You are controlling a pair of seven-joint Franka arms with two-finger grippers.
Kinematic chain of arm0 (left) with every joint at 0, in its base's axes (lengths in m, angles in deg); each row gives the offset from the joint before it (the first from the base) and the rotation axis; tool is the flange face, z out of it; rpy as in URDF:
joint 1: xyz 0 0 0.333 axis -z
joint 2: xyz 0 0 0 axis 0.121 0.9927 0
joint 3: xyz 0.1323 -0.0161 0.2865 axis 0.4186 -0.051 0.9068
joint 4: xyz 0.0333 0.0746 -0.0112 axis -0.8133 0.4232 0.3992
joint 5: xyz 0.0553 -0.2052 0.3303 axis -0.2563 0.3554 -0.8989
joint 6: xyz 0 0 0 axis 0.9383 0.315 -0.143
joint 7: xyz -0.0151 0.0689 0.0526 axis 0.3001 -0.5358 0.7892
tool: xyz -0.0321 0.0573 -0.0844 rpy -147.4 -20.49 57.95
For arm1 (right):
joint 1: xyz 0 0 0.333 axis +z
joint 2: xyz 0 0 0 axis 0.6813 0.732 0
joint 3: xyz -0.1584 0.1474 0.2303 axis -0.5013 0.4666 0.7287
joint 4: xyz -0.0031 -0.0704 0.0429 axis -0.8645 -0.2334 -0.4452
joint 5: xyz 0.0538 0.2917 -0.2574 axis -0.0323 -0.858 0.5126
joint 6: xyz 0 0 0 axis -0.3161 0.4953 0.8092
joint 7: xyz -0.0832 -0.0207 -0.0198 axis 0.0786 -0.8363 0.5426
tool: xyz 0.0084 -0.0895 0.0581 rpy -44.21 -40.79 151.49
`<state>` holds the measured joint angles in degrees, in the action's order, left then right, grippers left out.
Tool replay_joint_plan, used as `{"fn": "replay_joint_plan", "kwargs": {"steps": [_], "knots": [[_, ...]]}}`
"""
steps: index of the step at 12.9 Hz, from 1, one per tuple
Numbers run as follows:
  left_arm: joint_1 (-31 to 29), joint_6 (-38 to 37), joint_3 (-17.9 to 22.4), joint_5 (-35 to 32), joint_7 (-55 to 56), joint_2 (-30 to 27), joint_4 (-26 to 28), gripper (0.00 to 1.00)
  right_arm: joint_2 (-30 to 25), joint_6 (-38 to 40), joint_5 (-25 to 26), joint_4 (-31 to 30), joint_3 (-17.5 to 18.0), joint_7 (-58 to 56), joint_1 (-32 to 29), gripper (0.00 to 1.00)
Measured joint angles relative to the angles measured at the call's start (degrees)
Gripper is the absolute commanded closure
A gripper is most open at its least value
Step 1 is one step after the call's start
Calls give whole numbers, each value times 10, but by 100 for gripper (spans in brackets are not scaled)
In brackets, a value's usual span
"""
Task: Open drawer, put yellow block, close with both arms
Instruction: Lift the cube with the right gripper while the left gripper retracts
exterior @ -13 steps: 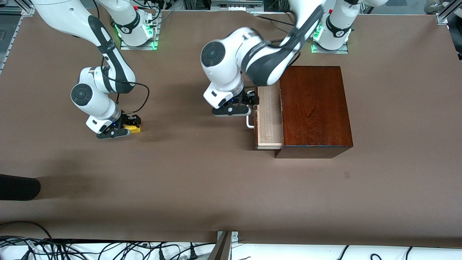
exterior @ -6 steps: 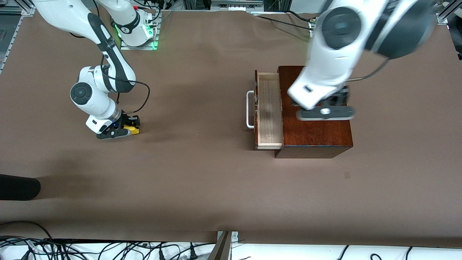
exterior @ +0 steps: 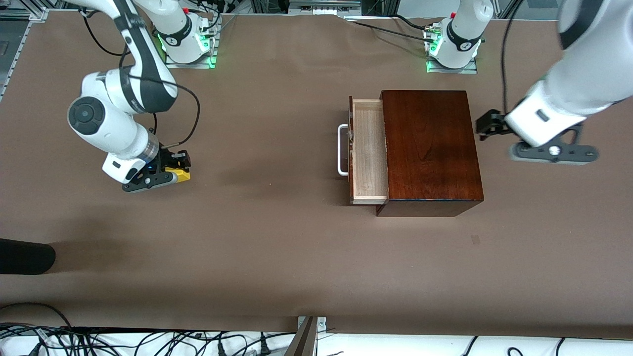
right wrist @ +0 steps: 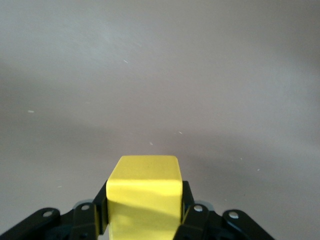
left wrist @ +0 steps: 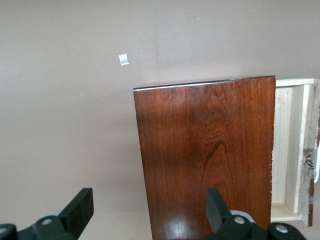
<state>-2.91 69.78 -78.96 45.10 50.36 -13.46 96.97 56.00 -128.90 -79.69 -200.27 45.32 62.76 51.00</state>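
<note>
The tabletop carries the box. Its drawer stands pulled out toward the right arm's end. The left claw hangs spread over bare tabletop beside the box. The right claw, over the right arm's end, pinches the block.

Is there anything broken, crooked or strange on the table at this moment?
One small oddity: the drawer front looks chipped or scuffed near the handle. Otherwise normal: the drawer is partly open and square in the box, the right gripper holds the yellow block, and the left gripper is open.
</note>
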Motion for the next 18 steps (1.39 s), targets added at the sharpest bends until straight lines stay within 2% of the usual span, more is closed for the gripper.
{"fn": "replay_joint_plan", "kwargs": {"steps": [3,5,7,11,15,18], "knots": [[-40,111,29,40,-62,-96,151,0,5,112,0,96,24,-2,16,100],[-41,139,49,36,-93,-125,195,0,21,177,-2,165,30,-3,59,100],[-27,137,48,19,-96,-135,203,0,46,204,-2,218,33,-2,129,100],[-8,122,50,3,-96,-140,204,0,113,204,7,308,34,1,273,100],[-9,121,50,3,-96,-140,203,0,222,201,64,447,34,-4,381,100],[-9,121,49,3,-96,-140,203,0,293,187,105,516,30,-19,452,100]]}}
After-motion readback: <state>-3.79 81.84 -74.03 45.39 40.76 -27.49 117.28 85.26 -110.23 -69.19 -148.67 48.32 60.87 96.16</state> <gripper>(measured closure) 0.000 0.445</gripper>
